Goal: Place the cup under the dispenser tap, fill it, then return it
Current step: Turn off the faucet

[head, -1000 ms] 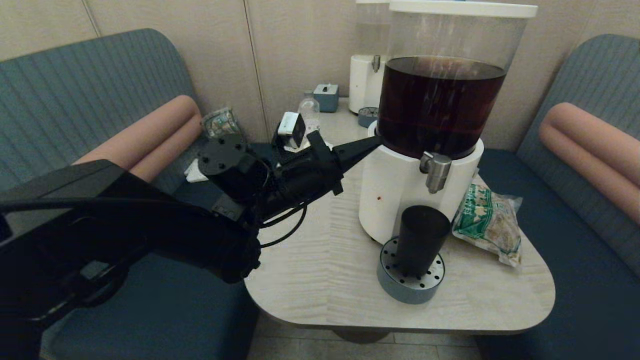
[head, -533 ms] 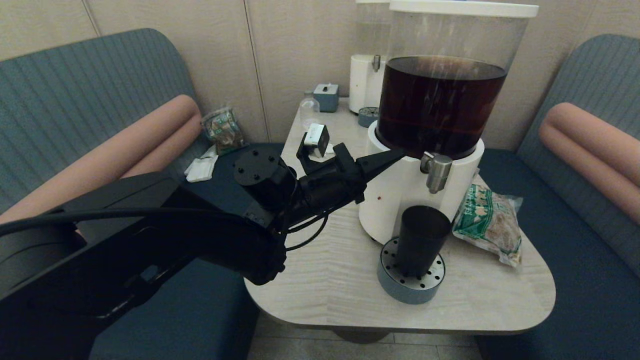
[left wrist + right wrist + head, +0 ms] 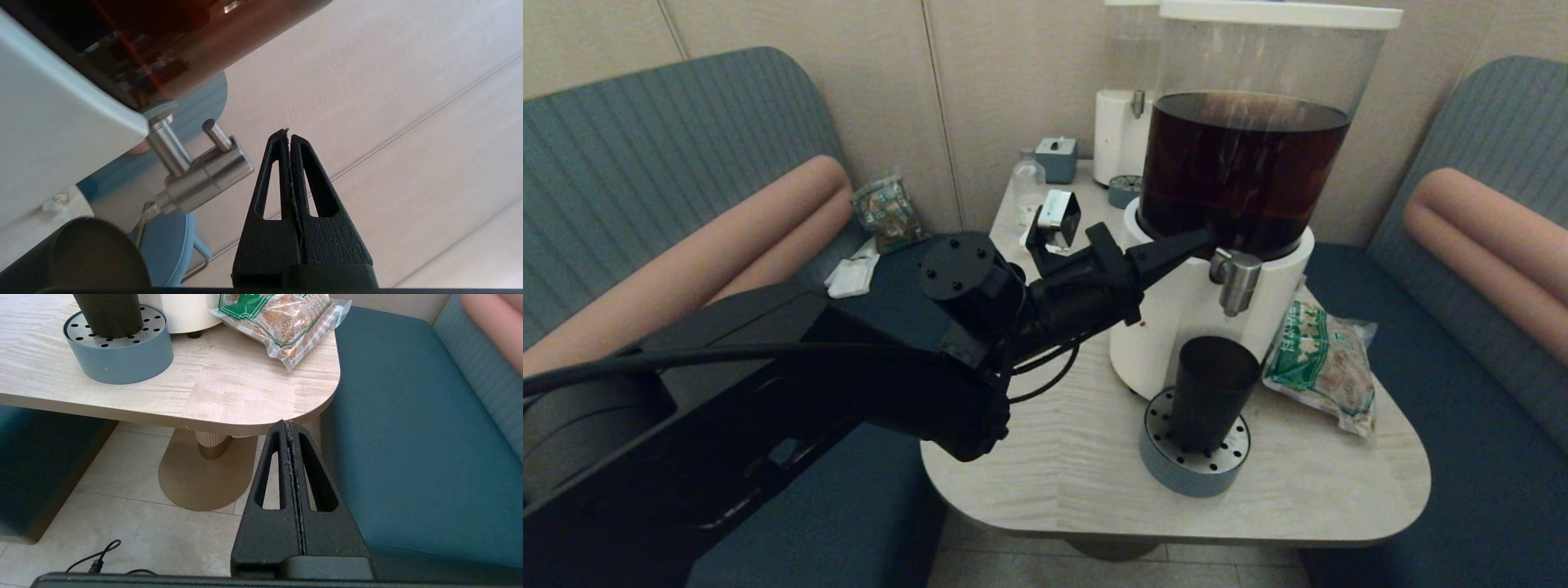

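The dark cup (image 3: 1210, 390) stands upright on the round grey drip tray (image 3: 1194, 469), directly below the silver dispenser tap (image 3: 1236, 279) of the big white-based dispenser (image 3: 1176, 318) holding dark brown liquid. My left gripper (image 3: 1207, 237) is shut and empty, its tips just left of the tap at tap height. In the left wrist view the left gripper (image 3: 288, 132) sits beside the tap (image 3: 204, 175), apart from it, with the cup's rim (image 3: 94, 253) below. My right gripper (image 3: 288, 424) is shut and parked low, off the table's near right corner, with the cup (image 3: 108, 314) in its view.
A green snack bag (image 3: 1319, 363) lies right of the dispenser. A small clear bottle (image 3: 1027, 186), a blue box (image 3: 1055, 158) and a smaller pale dispenser (image 3: 1123, 122) stand at the table's back. Blue bench seats (image 3: 1445, 392) flank the table (image 3: 1045, 457).
My left arm has moved right and a little up, bringing its shut gripper from over the table's left part close to the tap. The cup has stayed in place.
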